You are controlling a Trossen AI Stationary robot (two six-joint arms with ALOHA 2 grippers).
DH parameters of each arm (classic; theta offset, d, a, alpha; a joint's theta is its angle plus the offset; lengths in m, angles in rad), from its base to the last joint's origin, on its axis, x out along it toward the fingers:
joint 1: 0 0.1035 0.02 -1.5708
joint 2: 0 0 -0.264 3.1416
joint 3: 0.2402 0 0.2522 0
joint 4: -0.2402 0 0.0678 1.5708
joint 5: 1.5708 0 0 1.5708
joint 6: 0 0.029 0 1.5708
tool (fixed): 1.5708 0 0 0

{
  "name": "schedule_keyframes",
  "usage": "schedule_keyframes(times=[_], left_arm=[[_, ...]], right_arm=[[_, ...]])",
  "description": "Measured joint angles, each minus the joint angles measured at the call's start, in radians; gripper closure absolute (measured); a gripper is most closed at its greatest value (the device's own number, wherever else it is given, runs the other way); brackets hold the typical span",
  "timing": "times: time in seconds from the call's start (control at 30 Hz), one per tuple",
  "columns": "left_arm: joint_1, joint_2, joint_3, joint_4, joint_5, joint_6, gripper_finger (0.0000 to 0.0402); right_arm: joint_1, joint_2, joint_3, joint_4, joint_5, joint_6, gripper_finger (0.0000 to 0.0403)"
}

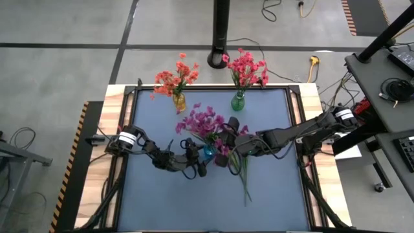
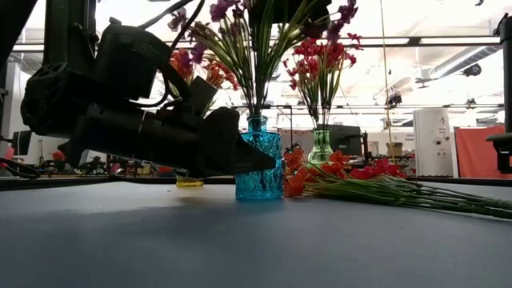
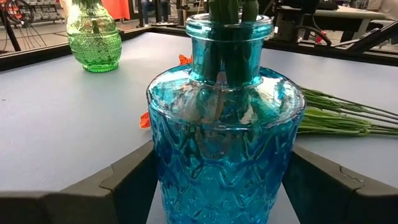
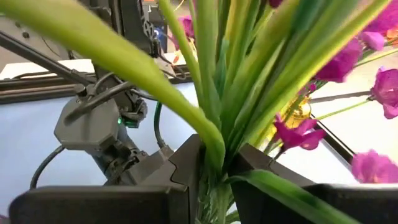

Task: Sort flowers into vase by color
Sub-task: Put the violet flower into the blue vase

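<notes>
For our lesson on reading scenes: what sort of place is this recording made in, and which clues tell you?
Probably a robotics lab or workshop. Clues: a framed work table on a bare concrete floor, cables trailing across that floor, and strip ceiling lights above cluttered benches in the low view.

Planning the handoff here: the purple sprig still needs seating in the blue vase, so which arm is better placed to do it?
Right. The right gripper is shut on the purple flowers' stems above the blue vase. The left gripper's fingers flank the vase body, steadying it.
</notes>
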State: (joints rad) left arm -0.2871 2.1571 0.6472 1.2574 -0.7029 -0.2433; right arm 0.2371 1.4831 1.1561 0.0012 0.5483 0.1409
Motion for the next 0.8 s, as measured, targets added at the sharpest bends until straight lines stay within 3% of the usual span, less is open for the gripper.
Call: schedule_keyframes(times=[0.8], left_arm=[[0.000,0.000,0.000,-0.009,0.005,0.000,0.0119]], right_arm=[[0.000,0.008,0.000,-0.032,-0.003,-0.010,0.0335]])
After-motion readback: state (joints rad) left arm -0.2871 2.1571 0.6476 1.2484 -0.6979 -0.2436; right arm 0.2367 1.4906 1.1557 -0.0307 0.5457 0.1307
